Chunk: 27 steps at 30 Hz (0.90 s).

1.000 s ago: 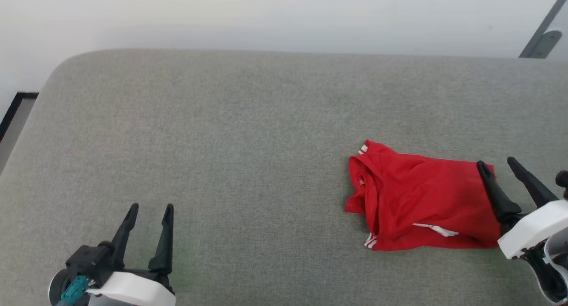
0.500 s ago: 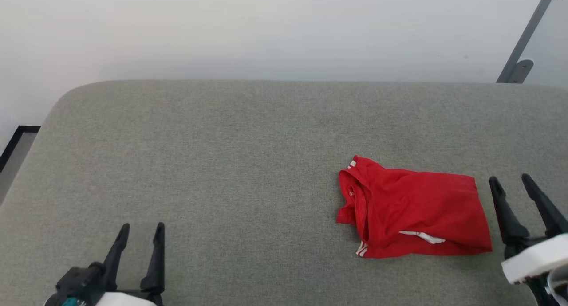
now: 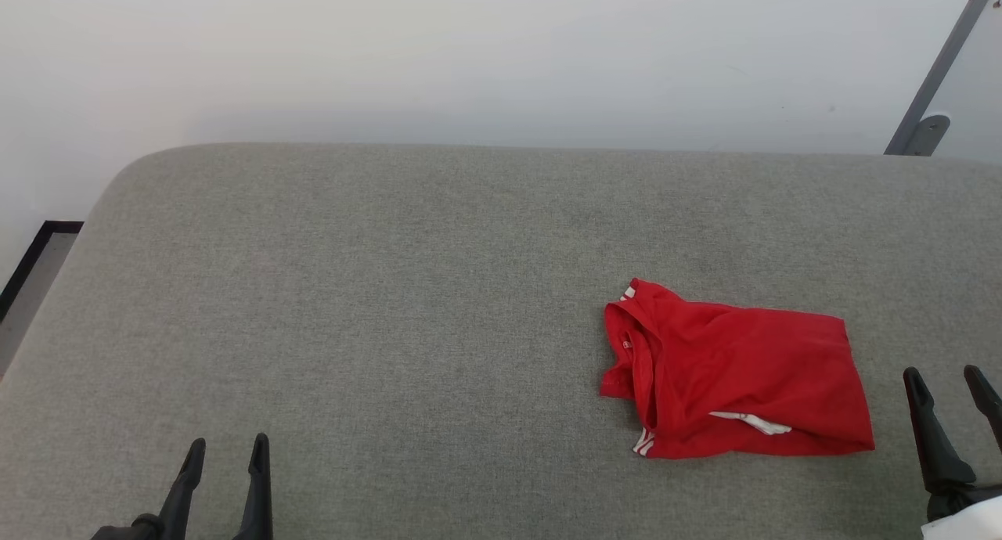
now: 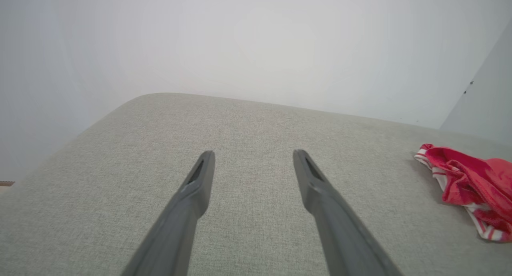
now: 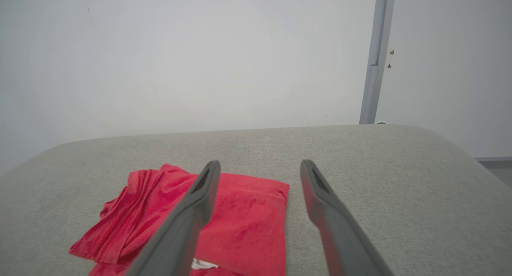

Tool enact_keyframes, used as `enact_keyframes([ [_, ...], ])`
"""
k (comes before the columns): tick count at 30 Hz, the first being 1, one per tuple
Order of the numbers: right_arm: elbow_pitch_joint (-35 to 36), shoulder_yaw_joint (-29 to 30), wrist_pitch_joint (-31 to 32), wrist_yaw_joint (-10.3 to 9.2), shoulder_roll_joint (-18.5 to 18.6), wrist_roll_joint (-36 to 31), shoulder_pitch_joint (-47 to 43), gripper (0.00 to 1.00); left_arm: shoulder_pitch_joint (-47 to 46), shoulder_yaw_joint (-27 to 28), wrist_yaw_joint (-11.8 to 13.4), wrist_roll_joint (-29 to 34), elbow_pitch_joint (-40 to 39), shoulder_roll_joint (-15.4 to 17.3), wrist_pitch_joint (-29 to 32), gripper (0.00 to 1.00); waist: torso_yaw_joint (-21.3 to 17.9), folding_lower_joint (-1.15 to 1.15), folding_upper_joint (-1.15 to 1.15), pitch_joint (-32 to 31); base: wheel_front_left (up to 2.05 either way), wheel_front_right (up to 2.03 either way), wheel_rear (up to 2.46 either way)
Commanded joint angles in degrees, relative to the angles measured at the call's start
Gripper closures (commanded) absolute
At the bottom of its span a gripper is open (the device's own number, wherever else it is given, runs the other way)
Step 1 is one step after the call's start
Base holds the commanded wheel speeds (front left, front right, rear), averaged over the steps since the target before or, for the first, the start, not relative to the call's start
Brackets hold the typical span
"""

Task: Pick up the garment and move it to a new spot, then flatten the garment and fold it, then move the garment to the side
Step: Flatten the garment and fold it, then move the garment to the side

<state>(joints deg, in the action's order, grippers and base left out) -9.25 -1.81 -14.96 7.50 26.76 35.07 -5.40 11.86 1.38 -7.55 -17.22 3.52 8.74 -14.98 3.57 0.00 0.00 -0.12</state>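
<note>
Red shirt (image 3: 736,383) folded to rough rectangle, flat on grey pad (image 3: 391,289). Posn: R half of pad, nearer front edge than rear edge. Long axis approx. parallel to pad front edge, L-to-R, slightly skewed: R end a little closer to front edge than L end. Bunched, open end toward pad centre, w/ striped white-red trim at both corners of that end. Smooth squared end toward pad R edge. Small white strip at hem on front-edge side. Chest letters not visible.

L gripper (image 3: 228,442) over front-L area of pad, fingers toward pad rear edge. Jaws spread wide, nothing between them, bare pad fabric in gap per L wrist view. Well apart from shirt.

R gripper (image 3: 942,372) over front-R area of pad, by pad R edge, fingers toward rear edge w/ slight lean toward pad centre. Jaws spread wide, nothing held. Near shirt's squared end, no contact. In R wrist view, L finger overlaps shirt in line of sight only.

Plain pale wall (image 3: 470,55) beyond pad rear edge; grey metal post (image 3: 935,70) past rear-R corner.
</note>
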Motion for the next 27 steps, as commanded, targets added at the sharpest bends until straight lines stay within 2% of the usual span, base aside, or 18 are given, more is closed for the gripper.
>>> enact_keyframes([
  [1,0.6,0.3,0.0,-0.01,-0.5,-0.5,-0.6,0.0,0.4,0.3,0.2,0.4,-0.3,-0.2,-0.3,0.0,0.0,0.0,0.0,0.1,0.0,0.0,0.0],
  [9,1.2,0.5,1.2,-0.02,-1.2,-0.6,0.3,0.0,-1.1,0.0,0.2,0.8,-0.4,0.3,-0.3,0.0,-0.2,0.0,0.0,1.1,0.0,0.0,0.0],
  [12,0.7,-0.8,3.6,-0.02,-0.5,0.1,1.5,0.0,-1.9,-0.1,0.2,0.8,-0.6,0.4,-0.3,0.0,-0.3,0.0,0.0,1.9,0.0,0.0,0.0],
  [18,-2.6,-7.2,15.4,-0.02,4.5,2.3,10.7,0.0,-5.9,-0.6,0.2,0.6,0.3,1.7,-0.3,0.0,-1.4,0.0,0.0,5.8,0.0,0.0,0.0],
  [20,-3.8,-10.2,20.6,-0.02,6.6,3.9,14.5,0.0,-7.5,-1.1,0.2,0.1,0.3,2.2,-0.3,0.0,-1.9,0.0,0.0,7.2,0.0,0.0,0.0],
  [27,-8.0,-15.1,38.3,-0.02,13.1,11.8,25.5,0.0,-12.3,-2.0,0.2,-0.5,0.6,3.7,-0.3,0.0,-1.6,0.0,0.0,11.4,0.0,0.0,0.0],
])
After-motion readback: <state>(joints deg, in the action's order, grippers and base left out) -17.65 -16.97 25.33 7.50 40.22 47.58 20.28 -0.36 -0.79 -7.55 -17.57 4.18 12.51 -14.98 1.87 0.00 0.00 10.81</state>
